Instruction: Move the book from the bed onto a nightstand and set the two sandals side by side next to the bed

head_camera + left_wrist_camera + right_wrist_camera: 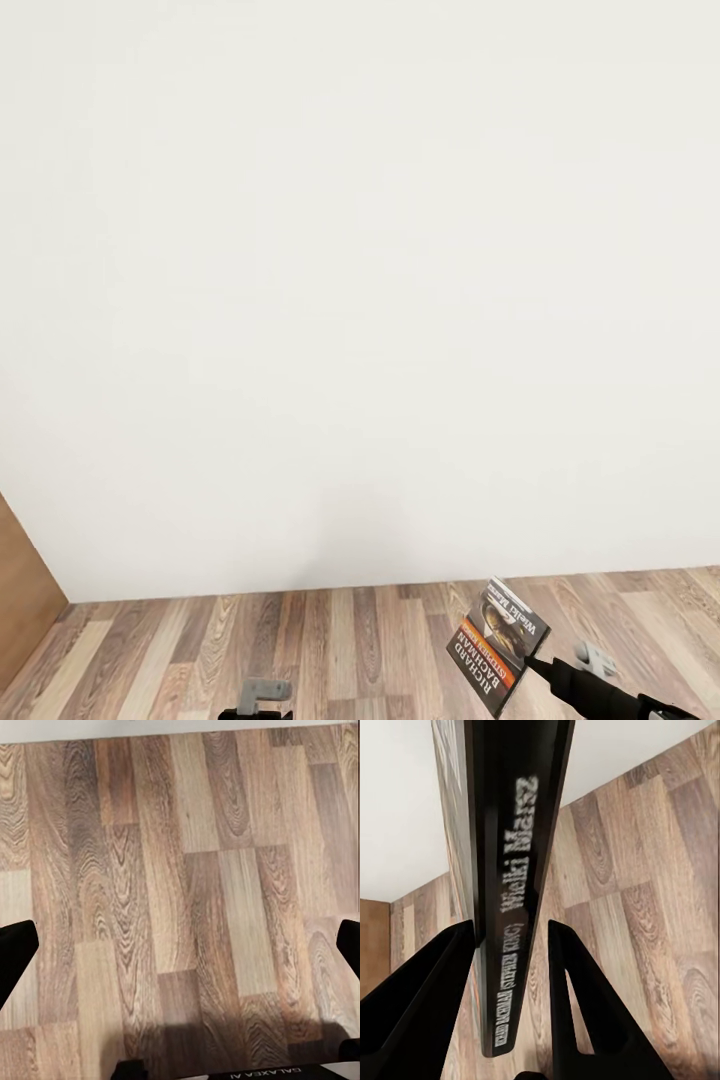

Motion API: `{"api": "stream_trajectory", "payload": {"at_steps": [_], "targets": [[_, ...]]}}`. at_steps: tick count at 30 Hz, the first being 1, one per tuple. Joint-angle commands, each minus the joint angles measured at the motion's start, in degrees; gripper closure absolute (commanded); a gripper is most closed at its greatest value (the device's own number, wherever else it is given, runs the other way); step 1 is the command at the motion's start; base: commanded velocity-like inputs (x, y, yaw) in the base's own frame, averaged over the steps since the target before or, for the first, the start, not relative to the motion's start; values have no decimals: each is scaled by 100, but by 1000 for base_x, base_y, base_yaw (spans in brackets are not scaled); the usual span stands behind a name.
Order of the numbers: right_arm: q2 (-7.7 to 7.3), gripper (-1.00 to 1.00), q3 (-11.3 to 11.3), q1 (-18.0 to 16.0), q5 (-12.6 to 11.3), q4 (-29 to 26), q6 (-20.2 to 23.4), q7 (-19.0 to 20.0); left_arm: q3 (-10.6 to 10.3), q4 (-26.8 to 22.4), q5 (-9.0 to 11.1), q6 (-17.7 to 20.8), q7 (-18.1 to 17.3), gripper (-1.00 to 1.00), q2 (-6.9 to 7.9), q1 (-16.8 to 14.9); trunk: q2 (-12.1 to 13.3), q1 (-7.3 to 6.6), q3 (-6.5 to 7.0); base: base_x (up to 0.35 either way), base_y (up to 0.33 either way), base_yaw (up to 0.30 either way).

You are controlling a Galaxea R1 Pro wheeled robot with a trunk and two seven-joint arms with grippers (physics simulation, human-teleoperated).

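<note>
Right gripper point(510, 967) clamps the book point(497, 645) above the wood floor point(187, 885).

The head camera is facing a white wall point(360, 280) and a strip of plank floor point(330, 650). The left wrist camera is looking straight down, close over that floor. The right wrist camera is sighting along its fingers point(585, 997), sharing wall and floor.

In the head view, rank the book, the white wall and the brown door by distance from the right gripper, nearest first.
1. Book: between the right gripper fingers.
2. White wall: straight ahead, beyond the floor.
3. Brown door: far left edge.
</note>
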Motion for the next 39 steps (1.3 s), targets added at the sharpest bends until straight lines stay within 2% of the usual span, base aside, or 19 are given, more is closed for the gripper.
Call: {"api": "stream_trajectory", "payload": {"at_steps": [1,9,28,33,39], "targets": [[1,100,29,-9,-61,17,38,31,49,3,-55,-16,-7,-100,0,-2,-8,3,-7,1,0,-165],[1,100,29,-10,-61,17,38,32,49,3,-54,-14,-7,-100,0,-2,-8,3,-7,151,0,-72],[1,100,28,-10,-61,17,38,34,49,3,-55,-14,-7,-100,0,-2,-8,3,-7,324,0,-9],[1,100,28,-10,-61,17,38,34,49,3,-55,-19,-7,-100,0,-2,-8,3,-7,300,0,-162],[1,100,28,-12,-61,17,38,34,49,3,-55,-21,-7,-100,0,-2,-8,3,-7,84,0,-258]]}}
